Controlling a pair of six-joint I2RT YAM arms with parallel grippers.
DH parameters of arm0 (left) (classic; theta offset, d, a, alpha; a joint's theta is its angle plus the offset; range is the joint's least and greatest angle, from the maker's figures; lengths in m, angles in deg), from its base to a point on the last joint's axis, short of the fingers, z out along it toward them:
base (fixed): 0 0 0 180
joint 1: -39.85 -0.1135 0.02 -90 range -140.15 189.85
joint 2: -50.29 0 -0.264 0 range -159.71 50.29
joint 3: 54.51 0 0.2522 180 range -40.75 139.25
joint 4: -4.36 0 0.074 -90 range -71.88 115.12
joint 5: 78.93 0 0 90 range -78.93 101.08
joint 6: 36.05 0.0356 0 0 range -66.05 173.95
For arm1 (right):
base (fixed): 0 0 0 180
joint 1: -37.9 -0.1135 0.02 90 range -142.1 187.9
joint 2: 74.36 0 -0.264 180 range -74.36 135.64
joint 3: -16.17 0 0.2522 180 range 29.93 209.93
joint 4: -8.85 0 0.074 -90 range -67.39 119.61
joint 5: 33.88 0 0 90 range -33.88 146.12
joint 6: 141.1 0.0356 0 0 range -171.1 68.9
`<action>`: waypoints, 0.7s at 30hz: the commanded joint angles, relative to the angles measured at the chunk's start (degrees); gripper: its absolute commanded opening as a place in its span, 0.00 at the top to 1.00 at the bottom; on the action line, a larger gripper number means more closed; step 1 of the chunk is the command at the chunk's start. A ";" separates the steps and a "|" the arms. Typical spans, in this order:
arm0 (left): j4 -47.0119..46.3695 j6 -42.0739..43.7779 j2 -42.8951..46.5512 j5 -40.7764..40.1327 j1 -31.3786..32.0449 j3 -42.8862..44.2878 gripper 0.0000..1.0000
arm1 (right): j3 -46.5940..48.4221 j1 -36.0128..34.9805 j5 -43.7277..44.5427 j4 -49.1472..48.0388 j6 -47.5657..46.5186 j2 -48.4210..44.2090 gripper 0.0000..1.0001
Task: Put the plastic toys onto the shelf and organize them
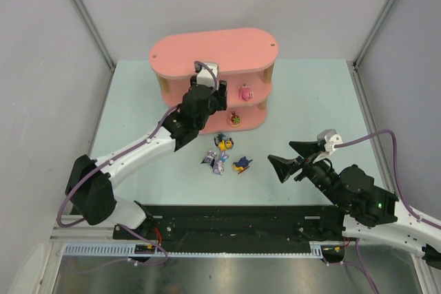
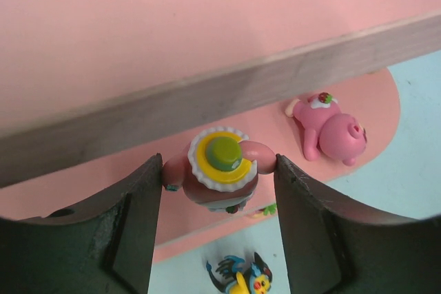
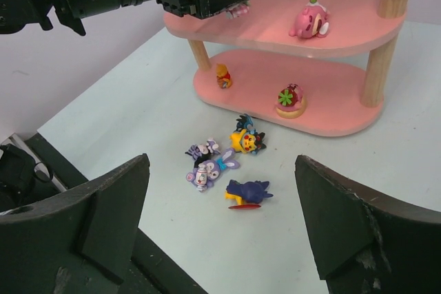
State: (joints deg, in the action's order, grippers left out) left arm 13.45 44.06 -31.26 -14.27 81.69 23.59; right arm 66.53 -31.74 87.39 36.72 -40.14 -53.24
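Observation:
My left gripper (image 2: 219,177) is shut on a small toy (image 2: 219,166) with a yellow, white and green top and pink arms. It hangs over the middle tier of the pink shelf (image 1: 213,49), left of a pink toy (image 2: 331,129) lying on that tier. On the bottom tier stand an orange toy (image 3: 222,76) and a red-green one (image 3: 290,99). A yellow-black toy (image 3: 248,139), a purple rabbit (image 3: 210,169), a striped one (image 3: 202,149) and a dark blue one (image 3: 247,191) lie on the table. My right gripper (image 1: 293,156) hovers open to their right.
The shelf's wooden posts (image 3: 375,74) stand at its ends. Grey walls enclose the table (image 1: 310,94) on three sides. The black rail (image 1: 234,222) with the arm bases runs along the near edge.

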 commanded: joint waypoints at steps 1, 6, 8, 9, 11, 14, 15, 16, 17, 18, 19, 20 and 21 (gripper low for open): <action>-5.35 2.42 -1.23 -3.83 -0.27 1.94 1.00 | 1.37 0.12 1.52 0.48 0.55 -0.73 0.09; -7.20 2.77 -2.37 -6.03 -0.27 1.41 1.00 | 1.37 0.12 1.69 0.31 0.20 -0.82 0.09; -7.64 3.03 -2.73 -6.38 -0.19 1.23 1.00 | 1.37 0.13 1.61 0.39 0.29 -0.82 0.09; -7.81 2.95 -2.99 -6.47 -0.18 1.14 1.00 | 1.37 0.13 1.78 0.39 0.29 -0.91 0.09; -8.16 2.95 -3.26 -6.74 -0.18 0.88 1.00 | 1.37 0.13 1.78 0.48 0.29 -0.82 0.08; -8.95 2.60 -3.61 -7.26 -0.18 0.00 1.00 | 1.37 0.04 1.87 0.39 0.29 -0.91 0.08; -9.30 2.51 -3.61 -7.35 -0.27 -0.61 1.00 | 1.37 0.12 1.87 0.39 0.29 -0.91 0.08; -10.09 2.51 -3.69 -7.61 -0.27 -0.88 1.00 | 1.37 0.04 1.96 0.48 0.29 -0.91 0.08; -10.27 2.51 -3.69 -7.70 -0.27 -1.23 1.00 | 1.37 0.12 1.96 0.48 0.29 -0.91 0.08; -10.62 2.51 -3.69 -7.70 -0.19 -1.84 1.00 | 1.37 0.13 1.96 0.48 0.38 -0.91 0.08; -11.50 2.59 -3.69 -7.79 -0.27 -2.19 1.00 | 1.28 0.13 1.87 0.57 0.38 -0.74 0.08; -11.94 2.60 -3.69 -7.88 -0.27 -2.55 1.00 | 1.46 0.04 1.96 0.57 0.38 -0.82 0.08; -12.47 2.77 -3.52 -7.97 -0.27 -3.33 1.00 | 1.37 0.12 1.96 0.48 0.29 -0.82 0.08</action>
State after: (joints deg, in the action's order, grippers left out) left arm 5.91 45.63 -34.46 -21.22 82.00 21.95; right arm 66.53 -31.72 88.26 37.81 -40.14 -53.43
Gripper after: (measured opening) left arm 0.647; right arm 0.916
